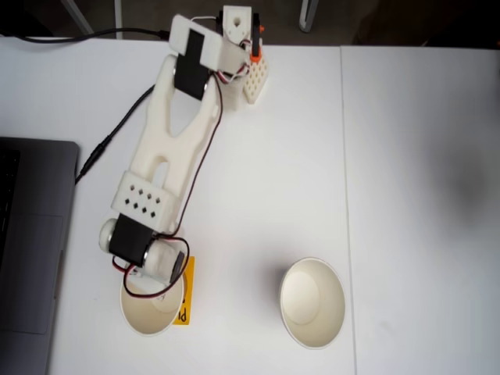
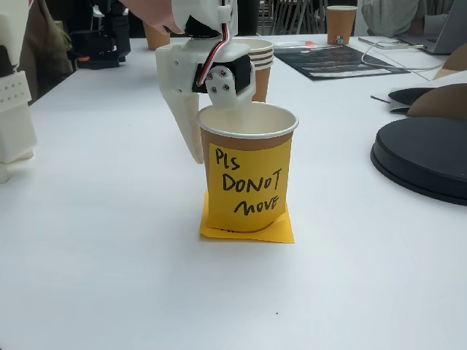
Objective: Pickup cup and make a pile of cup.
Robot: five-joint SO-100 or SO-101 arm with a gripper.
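One paper cup point(image 1: 148, 311) stands at the lower left of a fixed view, on an orange sticky note point(image 1: 184, 293). In the low fixed view this cup point(image 2: 248, 124) carries a handwritten yellow note point(image 2: 248, 182) on its front. My white gripper point(image 1: 154, 283) hangs over its rim. One finger point(image 2: 186, 124) runs down outside the cup's left wall, and the other jaw sits at the rim. Whether they pinch the wall is not visible. A second cup point(image 1: 312, 303) stands alone to the right, upright and apart from the gripper point(image 2: 208, 130).
A grey laptop point(image 1: 31, 242) lies at the left edge with a black cable point(image 1: 101, 148) beside the arm. A table seam point(image 1: 344, 195) runs down the right. In the low fixed view, a stack of brown cups point(image 2: 260, 62) stands behind the gripper and a black round object point(image 2: 423, 157) at right.
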